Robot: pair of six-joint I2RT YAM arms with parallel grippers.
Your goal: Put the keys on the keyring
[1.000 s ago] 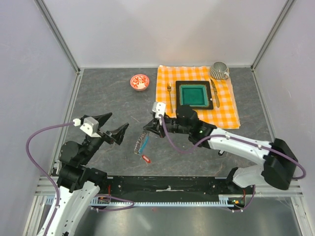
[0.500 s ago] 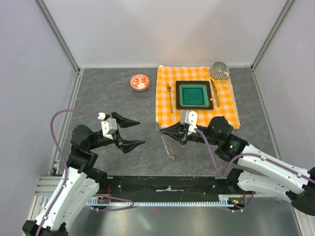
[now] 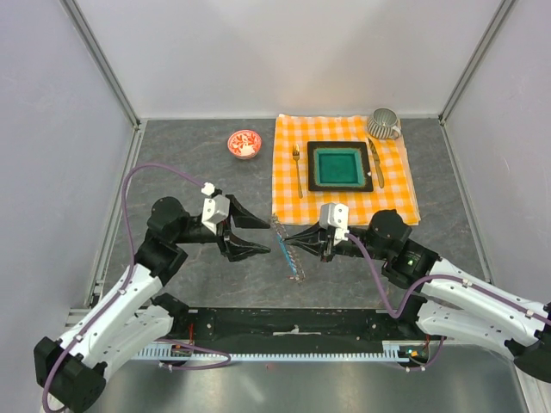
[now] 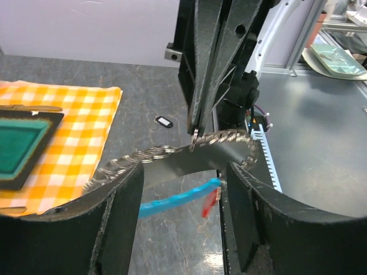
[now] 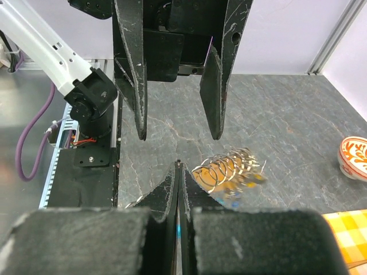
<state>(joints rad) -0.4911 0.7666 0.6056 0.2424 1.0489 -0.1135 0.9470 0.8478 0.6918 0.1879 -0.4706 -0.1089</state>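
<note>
Lengthwise, the keyring (image 3: 292, 256) runs near-to-far, pinched by the right hand (image 3: 288, 234).

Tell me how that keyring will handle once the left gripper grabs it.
The keyring probably flexes: it sags in a curve from the right gripper. Its blue piece and red tag dangle, so expect swinging.
</note>
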